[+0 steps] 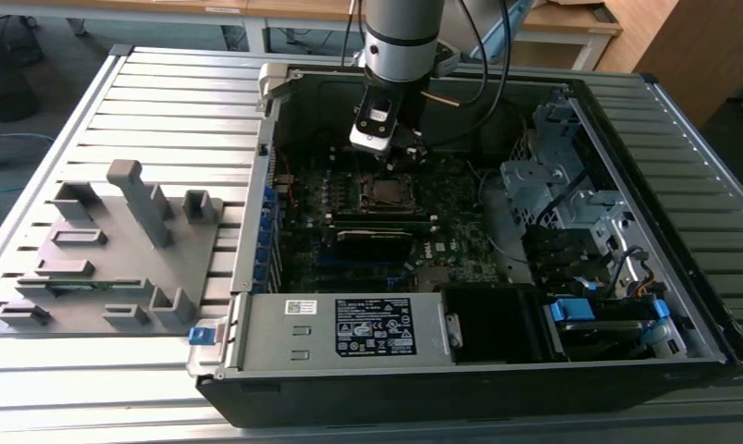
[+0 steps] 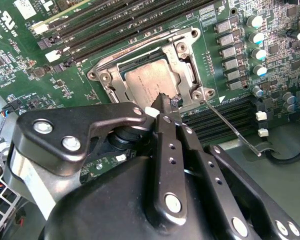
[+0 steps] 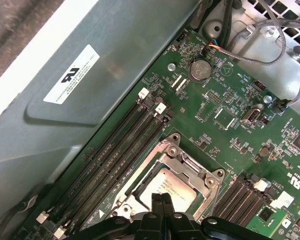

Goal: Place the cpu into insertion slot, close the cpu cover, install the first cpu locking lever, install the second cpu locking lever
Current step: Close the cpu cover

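Note:
The cpu [image 2: 145, 82] lies flat in the insertion slot [image 2: 138, 63] on the green motherboard, its dull silver face up. The silvery cpu cover [image 2: 184, 52] lies down around it, and the chip shows through its cut-out centre. One thin locking lever [image 2: 232, 129] sticks out free from the socket's corner, off the board. My gripper [image 2: 167, 106] is shut, empty, with its tips at that corner of the socket beside the lever's hinge. The first wrist view shows the gripper [image 3: 161, 196] over the cpu [image 3: 176, 186] and the cover [image 3: 192, 167]. In the exterior view the gripper [image 1: 399, 165] hangs just above the slot [image 1: 388, 191].
Long black memory slots [image 3: 115, 150] run beside the socket, and more memory slots [image 2: 225, 120] lie under the lever. The case wall [image 3: 90, 75] stands close by. A power supply [image 1: 346, 328] and a drive cage [image 1: 556, 176] flank the board. A grey fixture [image 1: 112, 250] sits at the exterior view's left.

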Motion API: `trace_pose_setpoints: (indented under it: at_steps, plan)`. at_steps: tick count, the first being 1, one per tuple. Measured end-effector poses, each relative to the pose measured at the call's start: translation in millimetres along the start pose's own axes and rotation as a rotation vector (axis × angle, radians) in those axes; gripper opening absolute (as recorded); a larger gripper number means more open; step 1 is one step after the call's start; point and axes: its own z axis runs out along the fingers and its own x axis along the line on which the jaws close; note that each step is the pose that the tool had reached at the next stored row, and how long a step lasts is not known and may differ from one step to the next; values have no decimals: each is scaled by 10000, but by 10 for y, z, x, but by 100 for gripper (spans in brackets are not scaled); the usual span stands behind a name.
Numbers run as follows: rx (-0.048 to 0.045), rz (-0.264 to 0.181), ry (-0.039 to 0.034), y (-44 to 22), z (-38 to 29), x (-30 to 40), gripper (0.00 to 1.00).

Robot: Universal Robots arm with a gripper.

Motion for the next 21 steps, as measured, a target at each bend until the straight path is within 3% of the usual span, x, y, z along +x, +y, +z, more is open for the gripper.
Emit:
trace_pose_setpoints:
  at_steps: [9, 21]
  plan:
    - [-1, -37, 2, 0, 0, 0, 10]
    - [-1, -425, 18, 0, 0, 0, 10]
